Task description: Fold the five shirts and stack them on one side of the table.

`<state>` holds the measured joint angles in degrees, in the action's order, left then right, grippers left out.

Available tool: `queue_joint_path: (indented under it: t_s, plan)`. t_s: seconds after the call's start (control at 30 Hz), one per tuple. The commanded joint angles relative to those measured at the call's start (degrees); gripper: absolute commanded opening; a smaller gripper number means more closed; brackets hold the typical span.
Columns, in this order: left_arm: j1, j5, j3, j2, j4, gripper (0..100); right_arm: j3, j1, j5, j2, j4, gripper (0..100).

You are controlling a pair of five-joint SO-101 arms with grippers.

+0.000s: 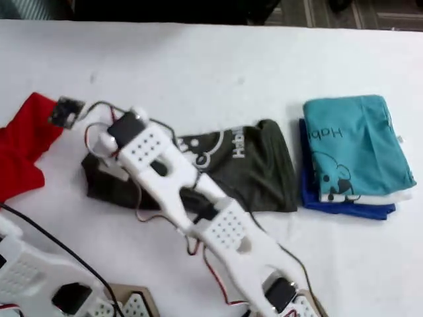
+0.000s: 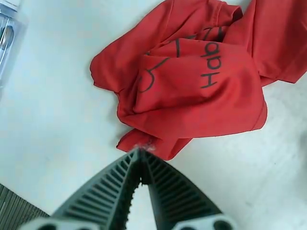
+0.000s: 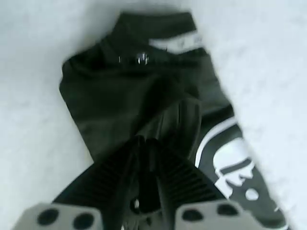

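Five shirts lie on the white table (image 1: 218, 59): three in a stack and two apart from it. The stack sits at one side of the table and holds three folded shirts, a teal shirt (image 1: 357, 145) on top, a white shirt (image 1: 386, 197) showing as a thin strip under it, and a blue shirt (image 1: 344, 209) at the bottom, its edge sticking out along two sides. Near the stack, at mid table, lies one dark shirt (image 1: 258, 165) with a pale print, partly folded and spread flat. The right arm (image 1: 178, 185) reaches across it to its end farthest from the stack. In the right wrist view the right gripper (image 3: 146, 141) is raised over that cloth, its fingers drawn together with nothing between them. One red shirt (image 1: 23, 145) lies crumpled at the opposite edge of the table, well apart from the stack and unfolded. The left arm (image 1: 33, 277) stands at the near corner on that side. In the left wrist view the left gripper (image 2: 140, 154) is closed, its ribbed fingers pressed tip to tip with nothing between them, just beside the rumpled edge of the red shirt (image 2: 192, 81), whose dark print faces up.
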<state>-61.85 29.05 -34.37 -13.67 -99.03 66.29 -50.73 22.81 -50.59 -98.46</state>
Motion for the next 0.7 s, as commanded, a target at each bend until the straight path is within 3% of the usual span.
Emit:
queue_joint_path:
  t_s: [0.0,0.17,0.43,0.67]
  plan:
    - [-0.1,0.2,-0.3,3.2,-0.1,3,-12.9,-0.2,-0.2,9.2,-0.5,2.0]
    - [0.0,0.2,-0.3,3.1,0.1,3,-26.6,3.4,-0.1,11.8,0.0,2.0]
    - [0.0,0.2,-0.3,3.1,0.0,3,-28.2,14.5,-0.1,12.0,6.5,2.0]
    - [0.0,0.2,-0.3,3.1,0.0,3,-23.7,9.0,-0.1,15.0,4.4,2.0]
